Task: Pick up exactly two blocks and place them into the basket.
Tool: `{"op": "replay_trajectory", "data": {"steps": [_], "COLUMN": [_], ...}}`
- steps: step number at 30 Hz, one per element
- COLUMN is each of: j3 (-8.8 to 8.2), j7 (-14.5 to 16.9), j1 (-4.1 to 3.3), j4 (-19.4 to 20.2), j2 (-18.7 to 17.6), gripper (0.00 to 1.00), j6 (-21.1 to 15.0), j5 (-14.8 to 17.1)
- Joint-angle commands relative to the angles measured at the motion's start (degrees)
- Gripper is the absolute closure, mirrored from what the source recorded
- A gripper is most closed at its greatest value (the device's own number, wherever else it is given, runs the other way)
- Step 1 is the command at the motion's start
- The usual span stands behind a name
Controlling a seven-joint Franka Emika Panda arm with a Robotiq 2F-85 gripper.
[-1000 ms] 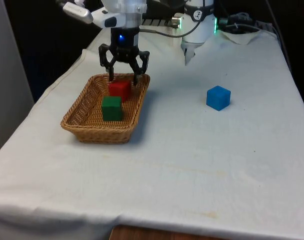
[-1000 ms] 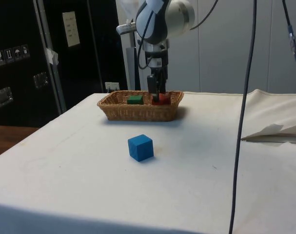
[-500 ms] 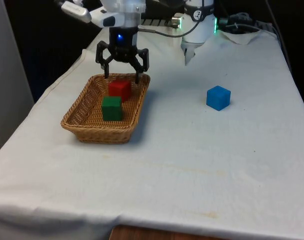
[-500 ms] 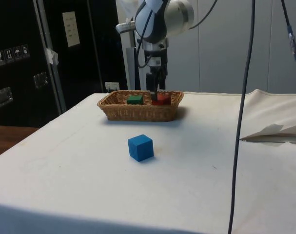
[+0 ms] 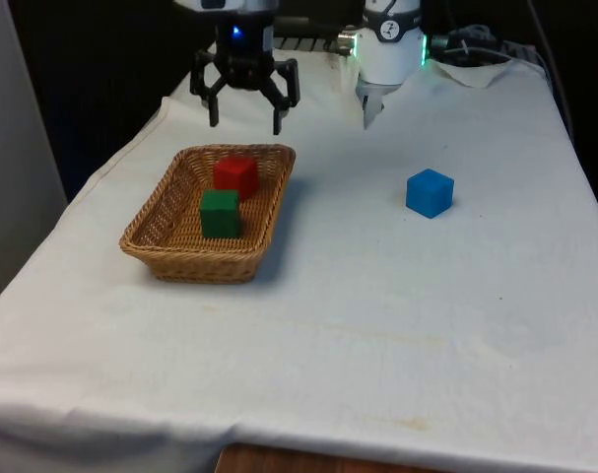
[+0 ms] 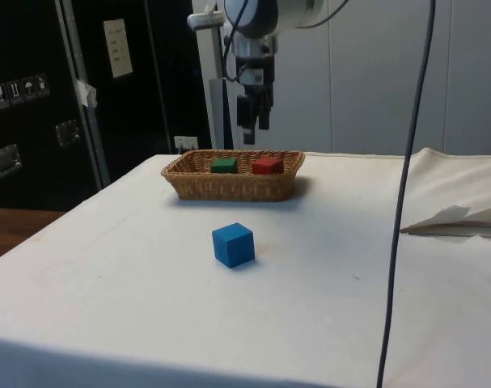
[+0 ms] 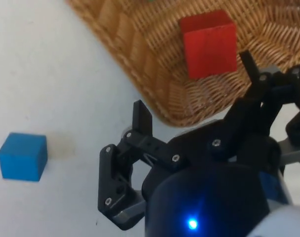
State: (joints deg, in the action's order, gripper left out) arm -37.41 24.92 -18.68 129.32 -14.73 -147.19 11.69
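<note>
Black two-finger gripper hangs clear above the far rim of the woven wicker basket, fingers spread, holding nothing. Red wooden cube and green wooden cube sit inside, just beside each other. Blue cube well apart on the white-clothed bench, open cloth around it. Wrist view shows the weave ribs.
</note>
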Motion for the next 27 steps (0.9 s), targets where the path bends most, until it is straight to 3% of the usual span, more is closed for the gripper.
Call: {"op": "replay_trajectory", "data": {"steps": [1, 6, 7, 8, 10, 14, 15, 16, 21, 23, 24, 27], "j3": [-0.52, 0.92, 1.60, 1.26, 2.18, 3.44, 3.72, 4.13, 6.19, 6.42, 6.88, 7.79], "j7": [-1.7, -5.0, -4.1, -5.6, -7.3, -9.2, -7.8, -10.2, -12.6, -11.3, -13.2, -13.9], "j1": [-0.92, -1.26, -0.52, -1.20, -1.32, -1.43, -0.86, -1.49, -1.43, -1.03, -1.49, -1.43], "j4": [0.3, 1.0, 0.9, 1.1, 1.7, 2.2, 2.1, 2.5, 3.2, 3.1, 3.4, 3.7], "j2": [0.5, 2.9, 3.0, 3.3, 4.6, 6.0, 5.8, 6.8, 8.6, 8.4, 9.1, 9.8], "gripper": [0.00, 0.00, 0.00, 0.00, 0.00, 0.00, 0.00, 0.00, 0.00, 0.00, 0.00, 0.00], "j6": [0.1, 0.9, 1.0, 1.0, 1.2, 1.3, 1.2, 1.4, 1.8, 1.8, 1.9, 2.0], "j5": [-1.5, -4.2, -3.3, -4.7, -6.0, -7.5, -6.1, -8.2, -9.9, -8.6, -10.4, -10.8]}}
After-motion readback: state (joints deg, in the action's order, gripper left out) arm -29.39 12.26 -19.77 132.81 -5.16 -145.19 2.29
